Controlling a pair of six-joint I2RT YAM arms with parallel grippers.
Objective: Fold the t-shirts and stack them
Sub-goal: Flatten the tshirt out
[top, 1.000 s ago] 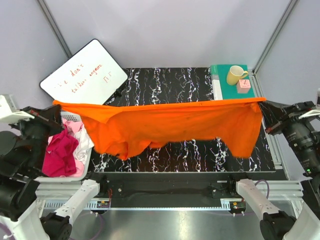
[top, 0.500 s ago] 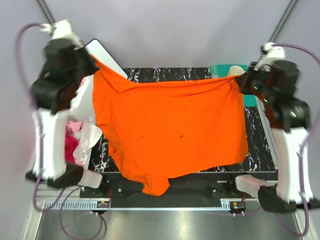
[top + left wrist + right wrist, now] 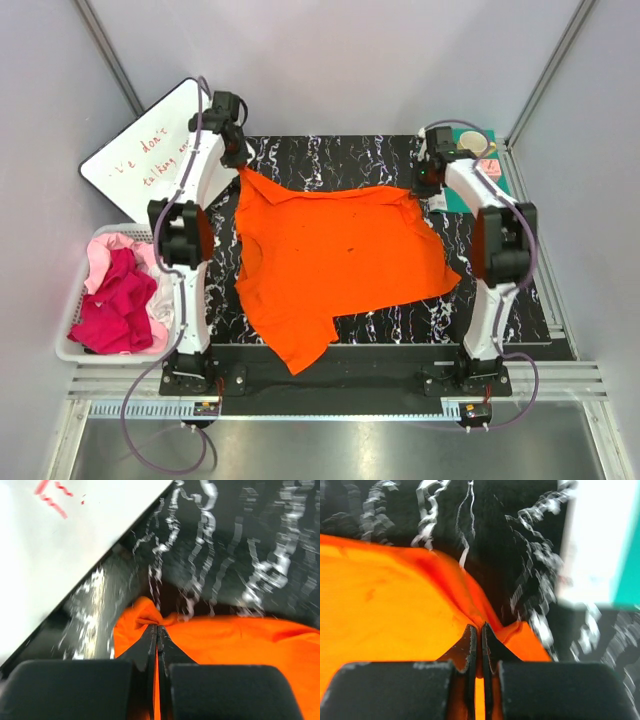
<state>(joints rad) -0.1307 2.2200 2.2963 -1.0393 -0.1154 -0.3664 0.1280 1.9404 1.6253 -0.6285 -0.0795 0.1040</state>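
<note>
Left fingers (image 3: pixel 145 647) and right fingers (image 3: pixel 492 650) each pinch the orange t-shirt (image 3: pixel 340 260).

My top view looks down from above and behind the arm bases, far enough back to take in the whole table (image 3: pixel 340 160). The left wrist camera sits close, sighting along the left gripper (image 3: pixel 157 629) toward the whiteboard (image 3: pixel 75 540). The right wrist camera, just as near, sights along the right gripper (image 3: pixel 479 629) toward the mat (image 3: pixel 625 555). All three share the shirt (image 3: pixel 330 260) and the table's far part.
</note>
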